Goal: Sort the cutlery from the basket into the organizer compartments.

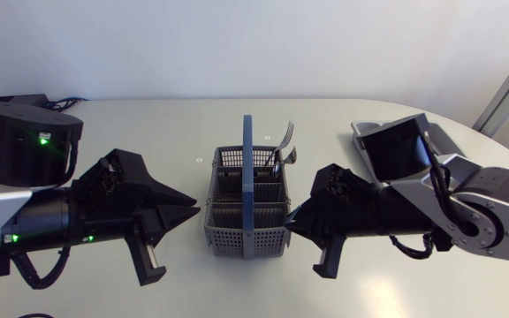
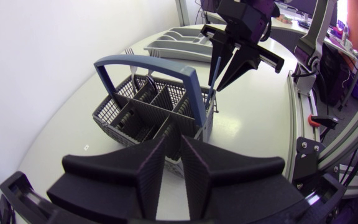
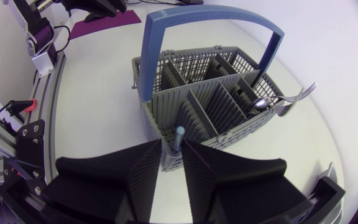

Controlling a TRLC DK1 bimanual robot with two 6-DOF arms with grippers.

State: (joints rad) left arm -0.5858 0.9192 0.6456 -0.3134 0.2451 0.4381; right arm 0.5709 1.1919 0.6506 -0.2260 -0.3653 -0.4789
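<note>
Head view, basket (image 1: 224, 231) is sitting at table centre, blue carry handle (image 1: 248, 177) running 12-to-6 over it.

Right gripper (image 3: 171, 144) is sitting at the basket's 4 o'clock corner. It's open around a blue-handled utensil (image 3: 179, 134): the fingers aren't clamping the handle yet, and the handle tip is poking up between them. The utensil is standing upright in the corner compartment nearest this gripper. Left wrist view is showing the same thing, with the blue shaft (image 2: 215, 65) between the open right fingers, above the basket's far corner.

Left gripper (image 2: 174, 140) is hanging at the basket's 9 o'clock side, just beside the wall and not touching it. Its fingers are all but closed, with only a thin slit between them, and they're holding nothing.

A fork (image 1: 283, 150) is leaning out of the basket's 1 o'clock corner. Right wrist view is showing a spoon (image 3: 263, 102) beside it in the same end compartment. More tines are sticking up there, but I can't tell how many pieces.

The organizer (image 2: 166, 42) is lying at roughly 2 o'clock from the basket, well apart from it. From the left wrist it's sitting beyond the right gripper. I can't tell what's in its compartments.
</note>
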